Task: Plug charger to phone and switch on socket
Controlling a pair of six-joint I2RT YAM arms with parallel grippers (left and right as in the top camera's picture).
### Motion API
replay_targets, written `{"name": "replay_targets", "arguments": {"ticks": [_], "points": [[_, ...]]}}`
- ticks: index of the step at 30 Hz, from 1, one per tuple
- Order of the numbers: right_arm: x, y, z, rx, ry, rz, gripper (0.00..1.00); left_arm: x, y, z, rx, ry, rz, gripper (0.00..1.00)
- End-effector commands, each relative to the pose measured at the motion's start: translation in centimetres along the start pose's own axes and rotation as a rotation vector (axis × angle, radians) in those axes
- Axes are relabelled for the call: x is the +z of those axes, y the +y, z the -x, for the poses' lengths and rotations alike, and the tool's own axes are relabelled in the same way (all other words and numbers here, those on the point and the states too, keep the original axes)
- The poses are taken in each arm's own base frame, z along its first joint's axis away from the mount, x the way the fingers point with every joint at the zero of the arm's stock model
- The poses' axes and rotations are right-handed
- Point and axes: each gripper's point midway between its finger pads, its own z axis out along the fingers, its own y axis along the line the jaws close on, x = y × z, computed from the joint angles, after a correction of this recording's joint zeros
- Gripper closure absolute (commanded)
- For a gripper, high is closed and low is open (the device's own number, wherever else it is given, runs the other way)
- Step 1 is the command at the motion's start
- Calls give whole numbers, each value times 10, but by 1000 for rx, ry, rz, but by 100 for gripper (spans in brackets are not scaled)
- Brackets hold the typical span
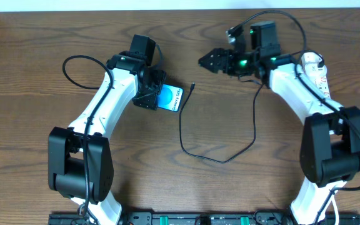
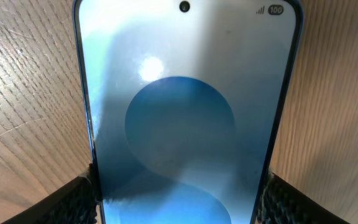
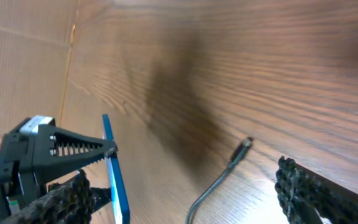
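The phone (image 1: 170, 97), blue screen lit, is gripped by its two long edges in my left gripper (image 1: 155, 94) and held tilted off the table. In the left wrist view the phone (image 2: 185, 112) fills the frame, with a finger (image 2: 73, 202) pressed on each side. The charger cable (image 1: 217, 156) loops across the wood and its black connector tip (image 1: 193, 85) lies just right of the phone. My right gripper (image 1: 208, 61) hovers open above and to the right of the tip. In the right wrist view the tip (image 3: 242, 148) lies between the spread fingers (image 3: 316, 193), beside the phone's blue edge (image 3: 114, 180).
The white socket (image 1: 317, 70) lies at the far right beside my right arm, and the cable runs up toward it. A pale strip borders the table's back edge. Bare wood lies between the arms around the cable loop.
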Motion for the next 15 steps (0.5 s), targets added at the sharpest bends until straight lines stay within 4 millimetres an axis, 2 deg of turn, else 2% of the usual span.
{"name": "replay_targets", "arguments": {"ticks": [1,7,10,15], "points": [[23,15,-10,-6,30,25,10,-11,-5,-2,-6,0,-33,30],[46,20,-28,63,88,70,13,-11,-5,-2,-6,0,-33,30],[49,28,-34,66,120,128,19,-11,-5,-2,-6,0,-33,30],[48,38,-34,48,131,182,20,-11,-6,-2,-35,1,-39,30]]}}
